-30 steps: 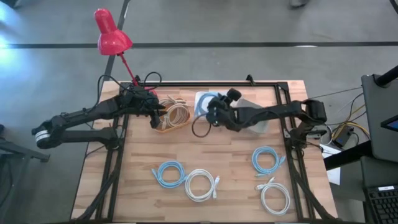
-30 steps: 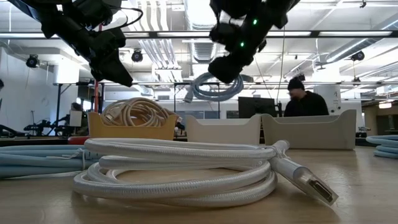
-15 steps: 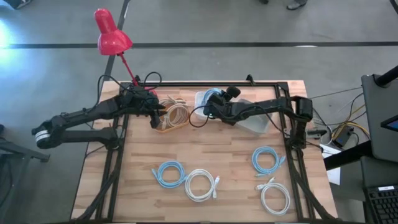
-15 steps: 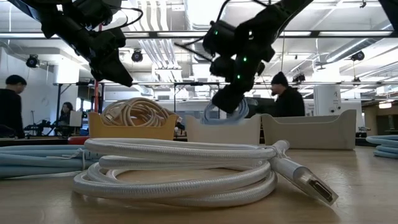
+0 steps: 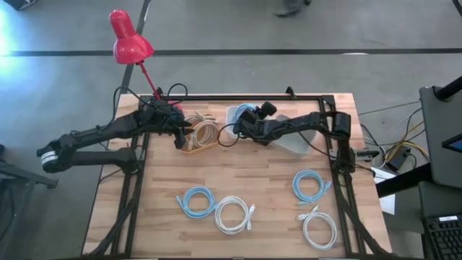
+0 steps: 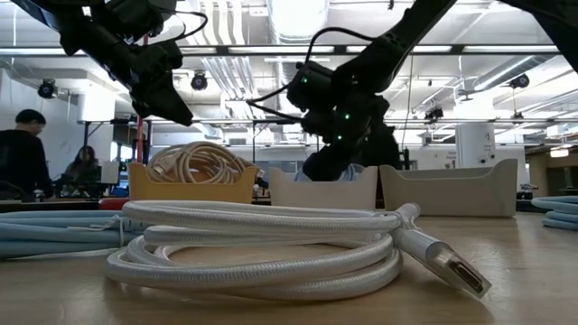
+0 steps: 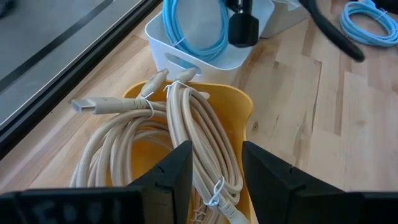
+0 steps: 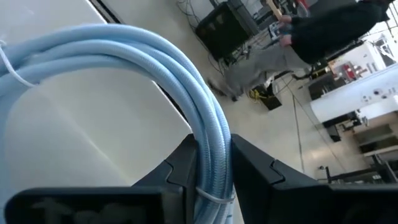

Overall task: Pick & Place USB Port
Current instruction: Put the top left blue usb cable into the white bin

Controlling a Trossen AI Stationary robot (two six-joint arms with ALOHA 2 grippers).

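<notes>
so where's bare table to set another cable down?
Bare wood mid-table, between the bins at the back and the front coils; also front left of the blue coil. Crowded: yellow bin, white bin, right-side coils.

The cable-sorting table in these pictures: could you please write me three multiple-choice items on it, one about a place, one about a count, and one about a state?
1. Where is the blue cable between the right gripper's fingers?
A. in the white bin
B. in the yellow bin
C. on the floor

2. How many coiled cables lie loose on the table in the high view?
A. two
B. four
C. six

3. What is the left gripper doing?
A. carrying a blue coil
B. lying on the table
C. hovering empty above the yellow bin

Answers: 1 A, the left wrist view shows the blue coil inside the white bin. 2 B, two blue and two white. 3 C, nothing sits between its fingers.
</notes>
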